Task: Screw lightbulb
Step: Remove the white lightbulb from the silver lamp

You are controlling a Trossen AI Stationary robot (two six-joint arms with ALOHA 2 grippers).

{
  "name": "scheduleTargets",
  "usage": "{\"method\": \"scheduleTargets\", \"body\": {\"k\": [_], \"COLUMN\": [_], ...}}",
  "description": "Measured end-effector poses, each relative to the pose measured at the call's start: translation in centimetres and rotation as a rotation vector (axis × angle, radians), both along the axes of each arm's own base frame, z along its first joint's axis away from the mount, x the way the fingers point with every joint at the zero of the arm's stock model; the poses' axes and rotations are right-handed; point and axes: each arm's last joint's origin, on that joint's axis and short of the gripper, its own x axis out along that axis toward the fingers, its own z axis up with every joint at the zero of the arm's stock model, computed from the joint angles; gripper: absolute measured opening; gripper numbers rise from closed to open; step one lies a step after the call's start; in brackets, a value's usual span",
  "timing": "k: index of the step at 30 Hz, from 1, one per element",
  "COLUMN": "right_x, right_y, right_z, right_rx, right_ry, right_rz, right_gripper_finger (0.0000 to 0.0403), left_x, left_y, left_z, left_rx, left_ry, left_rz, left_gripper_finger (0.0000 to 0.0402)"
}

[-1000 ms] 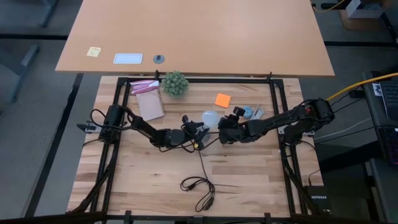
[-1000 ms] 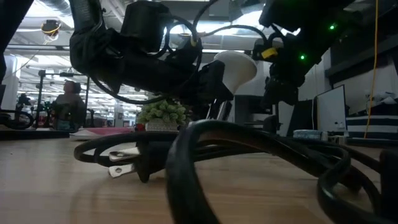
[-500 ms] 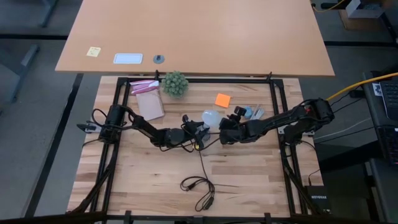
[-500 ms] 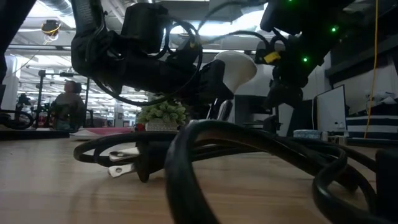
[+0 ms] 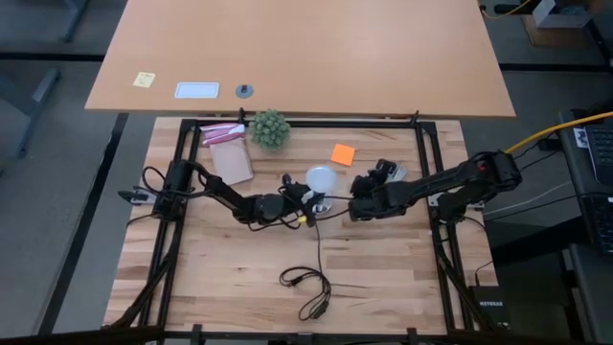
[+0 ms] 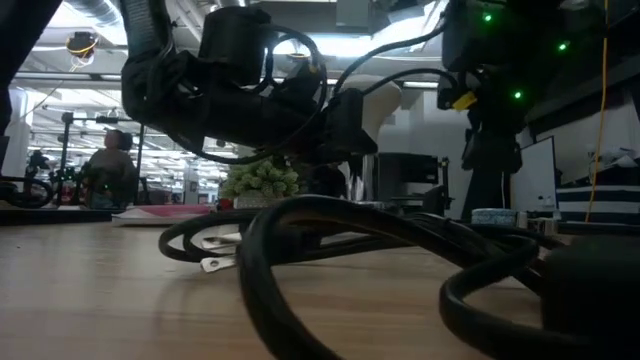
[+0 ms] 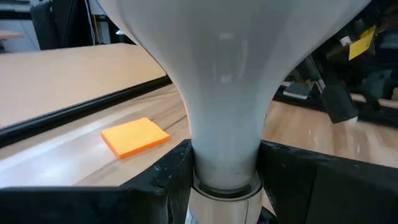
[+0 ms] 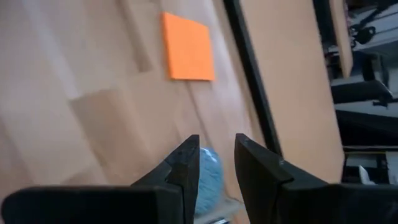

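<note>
The frosted white lightbulb [image 5: 321,179] sits in my left gripper [image 5: 303,198] near the table's middle. It fills the left wrist view [image 7: 224,74] and shows white in the low view [image 6: 378,98]. A pale ring [image 7: 224,188] sits just under its neck. A thin black cord [image 5: 312,251] drops from there to loops on the table [image 6: 330,230]. My right gripper [image 5: 364,187] stands to the bulb's right, clear of it. Its fingers [image 8: 186,165] are a little apart and hold nothing. My left gripper pinches the bulb's narrow neck [image 7: 224,163] between its two fingers [image 7: 166,171], just above the pale ring. The fingers come nearly level from the table's left. The bulb is lifted clear of the table, globe end away from the gripper and tipped up.
A spiky green ball plant [image 5: 269,128] and a pink booklet [image 5: 230,158] lie at the far left. An orange sticky note [image 5: 343,153] lies beyond the bulb, and a blue object [image 8: 208,180] lies under my right gripper. The cord's plug end [image 5: 308,305] rests near the front edge.
My right gripper has drawn back off the bulb toward the table's right edge and turned toward the far edge. The bulb in my left gripper has tipped its globe upward. The cord's loops have slid a little on the table.
</note>
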Motion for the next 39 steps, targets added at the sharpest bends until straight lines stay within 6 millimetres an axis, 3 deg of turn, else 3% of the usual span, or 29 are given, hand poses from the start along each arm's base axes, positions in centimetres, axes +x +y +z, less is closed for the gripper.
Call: {"method": "scheduleTargets", "body": {"k": [6, 13, 16, 25, 31, 39], "right_x": [-2.0, -3.5, -3.5, -2.2, -1.6, 0.7], "right_y": [-0.3, -0.5, -0.4, 0.2, -0.1, -1.7], "right_z": [2.3, 3.3, 2.7, -1.9, -4.2, -6.9], "right_rx": [-0.025, 0.031, 0.092, 0.262, 0.260, 0.375], "right_ry": [-0.027, -0.304, -0.421, -0.714, -0.722, -0.802], "right_rz": [-0.038, -0.049, -0.019, 0.160, 0.142, 0.150], "right_gripper_finger": [0.0101, 0.0101, 0.0101, 0.0101, 0.0101, 0.0101], "left_x": [0.9, 1.0, 0.9, 0.8, 0.7, 0.7], "left_y": [0.9, 0.7, 0.3, -1.0, -1.3, -1.3], "left_z": [0.4, 0.1, -0.4, -0.9, -1.0, -1.0], "left_rx": [-0.031, -0.034, -0.033, -0.025, -0.023, -0.022], "left_ry": [-0.015, 0.027, 0.088, 0.158, 0.168, 0.172], "left_rz": [-0.015, -0.054, -0.064, -0.088, -0.096, -0.098], "left_gripper_finger": [0.0153, 0.0153, 0.0153, 0.0153, 0.0153, 0.0153]}}
